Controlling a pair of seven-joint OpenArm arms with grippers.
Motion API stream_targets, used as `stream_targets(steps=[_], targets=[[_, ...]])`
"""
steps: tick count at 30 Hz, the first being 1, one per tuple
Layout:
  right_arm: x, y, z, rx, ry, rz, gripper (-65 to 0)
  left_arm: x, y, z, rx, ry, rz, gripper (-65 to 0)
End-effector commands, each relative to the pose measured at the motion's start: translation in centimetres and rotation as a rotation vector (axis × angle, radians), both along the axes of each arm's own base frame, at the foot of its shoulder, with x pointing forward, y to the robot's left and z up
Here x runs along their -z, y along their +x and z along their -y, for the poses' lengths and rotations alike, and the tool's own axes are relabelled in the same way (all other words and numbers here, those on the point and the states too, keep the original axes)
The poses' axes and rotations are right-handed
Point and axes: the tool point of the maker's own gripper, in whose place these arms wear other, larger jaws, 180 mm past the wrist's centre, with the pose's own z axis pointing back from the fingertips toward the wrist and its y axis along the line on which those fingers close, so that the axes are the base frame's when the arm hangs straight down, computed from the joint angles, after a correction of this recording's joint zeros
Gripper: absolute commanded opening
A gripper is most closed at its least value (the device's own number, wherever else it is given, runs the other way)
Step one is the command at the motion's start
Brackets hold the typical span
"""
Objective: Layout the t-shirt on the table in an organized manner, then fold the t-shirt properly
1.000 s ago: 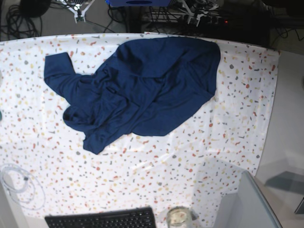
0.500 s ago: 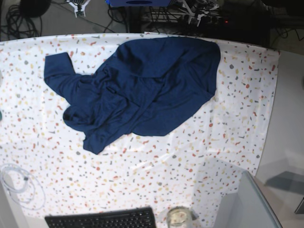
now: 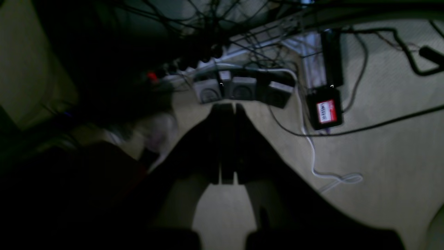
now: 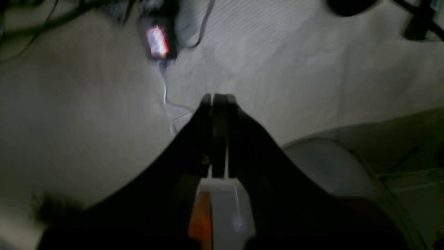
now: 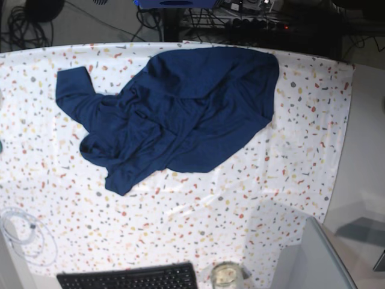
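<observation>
Navy t-shirt (image 5: 174,111) was seen crumpled near the table's (image 5: 180,211) far edge; left gripper (image 3: 225,107) and right gripper (image 4: 215,99) were closed, nothing held.

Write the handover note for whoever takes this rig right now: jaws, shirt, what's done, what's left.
Left gripper: jaws shut, empty, off the table, facing floor and cables.
Right gripper: jaws shut, empty, also facing the floor.
T-shirt: crumpled in a heap on the far half of the table, one sleeve poking out at the base view's left.
Done: nothing; shirt neither flattened nor folded.
Left: spread it flat, then fold.
Note the keyboard and glass jar at the near edge.
</observation>
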Motion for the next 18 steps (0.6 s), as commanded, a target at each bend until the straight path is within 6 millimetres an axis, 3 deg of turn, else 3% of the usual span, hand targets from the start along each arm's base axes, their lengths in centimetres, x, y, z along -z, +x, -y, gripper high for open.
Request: stream_targets(steps=[1, 6, 11, 15, 18], targets=[[-1.1, 0.2, 1.7, 0.016, -0.04, 0.023, -65.0, -0.9, 0.1, -0.1, 0.016, -0.005, 0.027, -65.0], [-6.1, 3.4, 4.6, 0.06, -0.127, 0.166, -65.0, -4.7, 1.7, 0.5, 0.078, -0.041, 0.131, -65.0], [-10.9, 8.9, 5.6, 0.024, -0.168, 0.344, -65.0, -9.5, 5.1, 2.6, 0.063, -0.134, 0.269, -65.0], [-14.2, 13.8, 5.7, 0.0, -0.183, 0.472, -65.0, -14.0, 8.8, 1.5, -0.109, -0.237, 0.381, -65.0], [-17.3, 18.5, 5.3, -0.02, -0.188, 0.616, -65.0, -17.4, 12.1, 0.4, -0.198, -0.291, 0.481, -65.0]])
